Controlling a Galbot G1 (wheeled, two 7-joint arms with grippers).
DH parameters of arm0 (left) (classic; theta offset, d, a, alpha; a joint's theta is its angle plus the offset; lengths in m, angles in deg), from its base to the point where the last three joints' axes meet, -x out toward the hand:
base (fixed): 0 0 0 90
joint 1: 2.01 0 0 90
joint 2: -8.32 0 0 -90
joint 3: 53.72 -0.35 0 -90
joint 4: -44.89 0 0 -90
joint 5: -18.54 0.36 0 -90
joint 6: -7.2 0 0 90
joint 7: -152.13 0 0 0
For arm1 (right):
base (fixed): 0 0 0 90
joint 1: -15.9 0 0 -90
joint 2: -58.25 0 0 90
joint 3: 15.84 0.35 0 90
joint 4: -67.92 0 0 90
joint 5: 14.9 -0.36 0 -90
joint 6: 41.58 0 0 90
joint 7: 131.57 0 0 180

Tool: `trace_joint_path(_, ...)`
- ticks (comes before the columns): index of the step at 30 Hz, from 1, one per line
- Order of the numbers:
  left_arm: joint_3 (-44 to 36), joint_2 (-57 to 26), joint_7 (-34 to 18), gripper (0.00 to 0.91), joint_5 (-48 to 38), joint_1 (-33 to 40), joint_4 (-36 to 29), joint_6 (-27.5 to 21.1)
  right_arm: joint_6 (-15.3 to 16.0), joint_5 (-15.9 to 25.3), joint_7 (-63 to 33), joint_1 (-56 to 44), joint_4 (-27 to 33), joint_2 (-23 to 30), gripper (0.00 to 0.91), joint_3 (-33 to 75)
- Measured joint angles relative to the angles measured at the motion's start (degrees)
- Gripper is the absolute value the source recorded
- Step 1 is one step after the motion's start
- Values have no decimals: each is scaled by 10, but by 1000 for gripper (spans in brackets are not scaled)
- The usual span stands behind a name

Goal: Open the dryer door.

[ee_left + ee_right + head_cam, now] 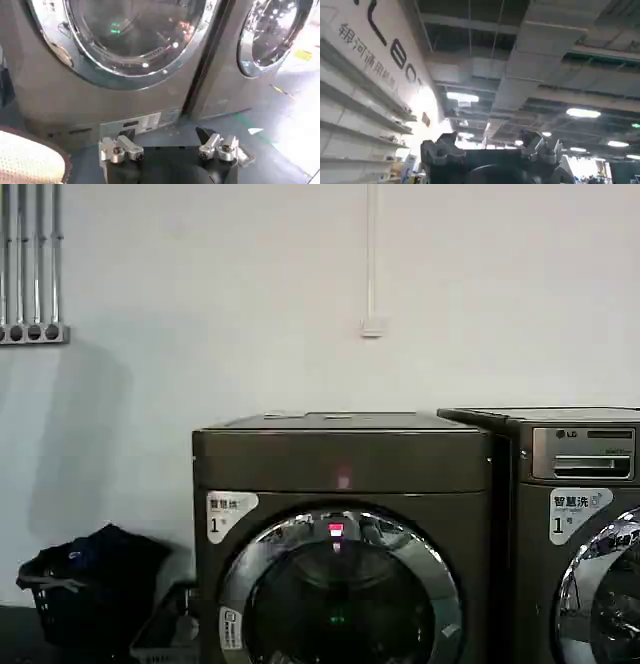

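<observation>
Reaching for the wrong machine is the main risk, since the dryer [345, 534] stands just beside a similar machine [575, 524] with its own chrome-rimmed door, and the dryer door [340, 594] sits shut in its front. Low before it, the left pincer [170, 147] hangs with jaws spread and empty, floor [280, 115] free beneath. Pointing up at the ceiling [530, 65], the right pincer [492, 147] is likewise spread; a laundry basket [90, 584] crowds the dryer's left side.
</observation>
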State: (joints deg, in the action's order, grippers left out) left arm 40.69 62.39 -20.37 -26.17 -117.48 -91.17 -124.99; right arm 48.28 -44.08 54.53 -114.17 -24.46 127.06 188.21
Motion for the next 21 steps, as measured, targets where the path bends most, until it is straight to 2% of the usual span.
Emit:
trace_joint_path(6, 4, 5, 5, 907, -3, -4, -10, 0, -35, -56, 10, 11, -3, -12, 907, -40)
trace_joint_path(11, 4, 9, 7, 907, -4, -6, -17, 0, -73, -69, 41, 25, -25, -5, 907, -97)
trace_joint_path(16, 14, 12, 7, 907, -14, -13, -20, 0, -115, -101, 45, 33, -75, 2, 907, -180)
trace_joint_path(21, 26, 14, 7, 907, -14, -20, -21, 0, -151, -109, 42, 41, -140, -1, 907, -277)
